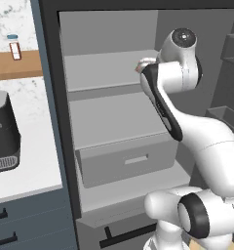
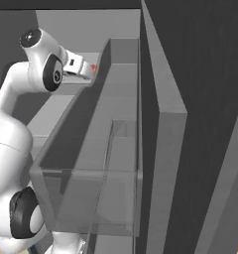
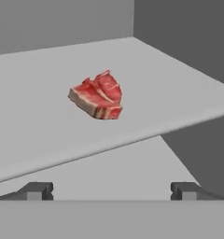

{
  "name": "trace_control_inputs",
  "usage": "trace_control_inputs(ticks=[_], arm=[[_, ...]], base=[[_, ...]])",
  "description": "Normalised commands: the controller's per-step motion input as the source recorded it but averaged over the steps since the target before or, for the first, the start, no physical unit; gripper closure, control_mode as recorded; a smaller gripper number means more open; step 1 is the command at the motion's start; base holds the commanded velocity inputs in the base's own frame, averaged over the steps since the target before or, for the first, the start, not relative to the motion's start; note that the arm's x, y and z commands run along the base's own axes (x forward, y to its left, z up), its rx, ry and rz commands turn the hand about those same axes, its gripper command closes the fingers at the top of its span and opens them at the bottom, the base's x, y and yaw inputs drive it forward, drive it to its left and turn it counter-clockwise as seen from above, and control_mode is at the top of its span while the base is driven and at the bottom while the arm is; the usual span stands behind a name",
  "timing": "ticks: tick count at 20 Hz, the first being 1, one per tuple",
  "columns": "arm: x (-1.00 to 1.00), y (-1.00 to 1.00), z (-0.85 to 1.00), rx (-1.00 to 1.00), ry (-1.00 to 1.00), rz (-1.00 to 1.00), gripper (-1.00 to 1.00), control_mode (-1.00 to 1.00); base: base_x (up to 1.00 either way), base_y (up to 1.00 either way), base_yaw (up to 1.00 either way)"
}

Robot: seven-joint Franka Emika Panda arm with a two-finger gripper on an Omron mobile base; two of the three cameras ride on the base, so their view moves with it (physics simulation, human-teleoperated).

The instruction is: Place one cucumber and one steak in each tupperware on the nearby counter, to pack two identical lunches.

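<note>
The gripper [image 3: 112, 190] is hanging with its jaws spread wide and holding nothing, facing a red steak [image 3: 97, 95] that is lying alone on a grey shelf [image 3: 48, 126] inside the tall fridge [image 1: 114, 122], apart from the fingertips.

The steak [image 3: 97, 96] lies on a fridge shelf [image 3: 48, 130], ahead of the tool [image 3: 112, 190].

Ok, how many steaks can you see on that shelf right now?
1. A single steak lies on the grey shelf, ahead of the open tool and not touching it. A second may sit elsewhere in the fridge, hidden behind the arm in the base views.
</note>
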Motion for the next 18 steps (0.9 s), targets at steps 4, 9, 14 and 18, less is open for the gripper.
trace_control_inputs(ticks=[4,9,14,18], arm=[[0.66,-0.11,0.0,0.12,0.0,0.0,-1.0,-1.0],[0.64,0.0,0.0,0.04,0.1,0.0,-1.0,-1.0],[0.57,0.0,0.0,0.0,0.11,0.0,-1.0,-1.0],[0.47,0.0,-0.02,-0.03,0.06,0.0,-1.0,-1.0]], base=[[0.0,0.0,0.0],[0.0,0.0,0.0],[0.0,0.0,0.0],[0.0,0.0,0.0]])
